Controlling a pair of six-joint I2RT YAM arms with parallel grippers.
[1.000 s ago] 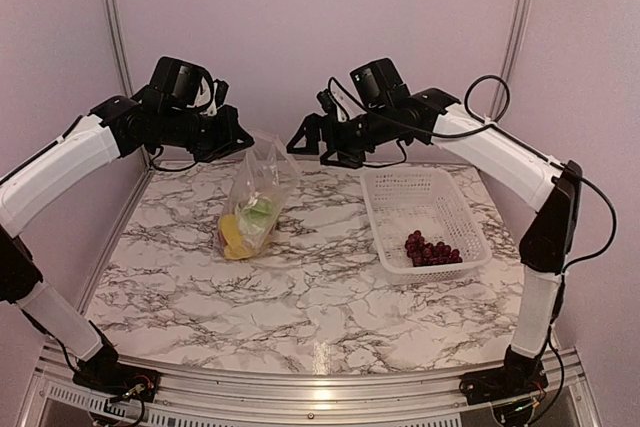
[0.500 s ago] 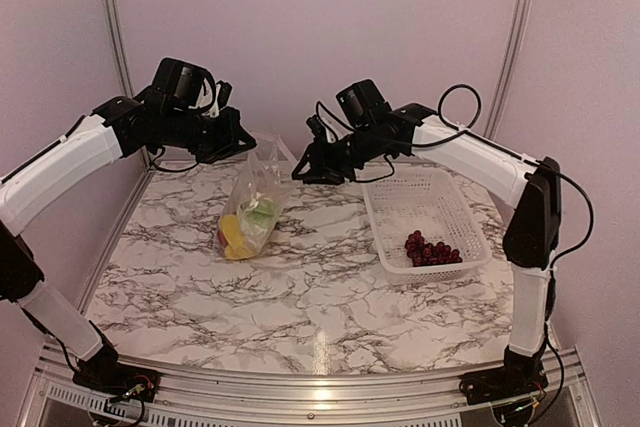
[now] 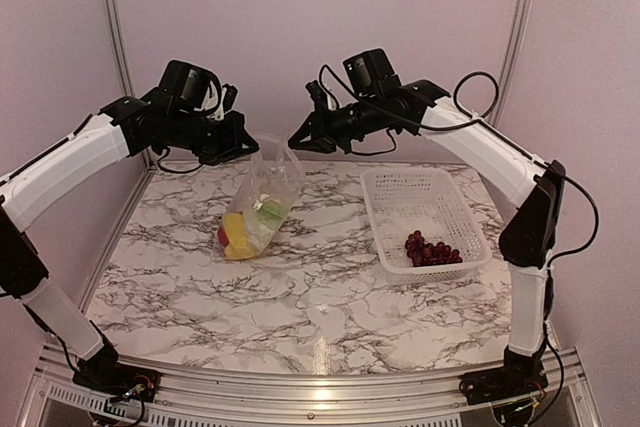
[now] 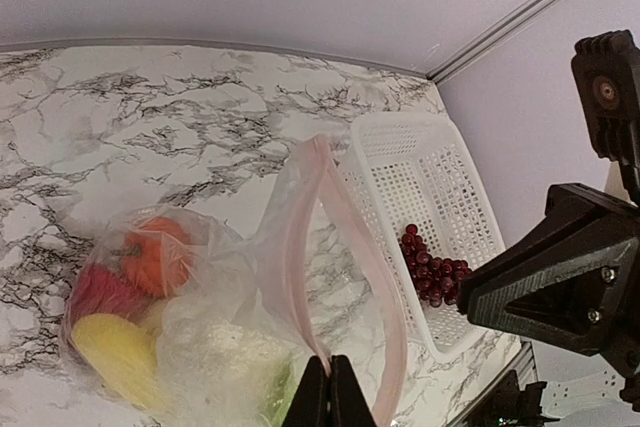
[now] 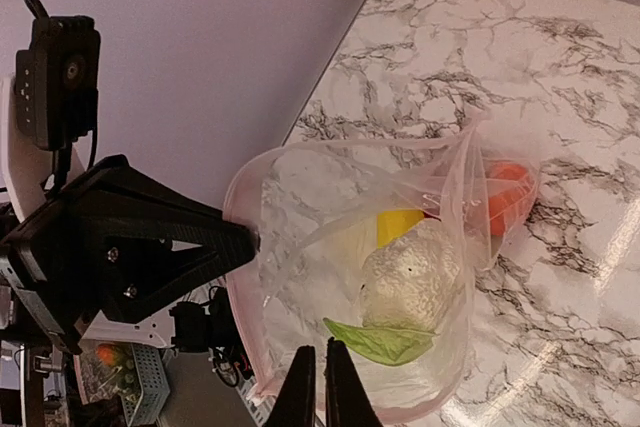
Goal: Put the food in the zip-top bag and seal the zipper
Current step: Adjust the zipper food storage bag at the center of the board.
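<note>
Holding zip-top bag (image 3: 262, 202) open by its rim, with left hand (image 3: 245, 145) clenched on it and right hand (image 3: 296, 144) nearly shut beside it. Grape bunch (image 3: 432, 250) over in basket (image 3: 410, 187), right.

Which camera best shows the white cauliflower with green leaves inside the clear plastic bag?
The right wrist view: the white cauliflower with its green leaf shows sharply inside the clear plastic bag. The left wrist view gives a pale blur behind crinkled plastic; the top view, a greenish speck.
</note>
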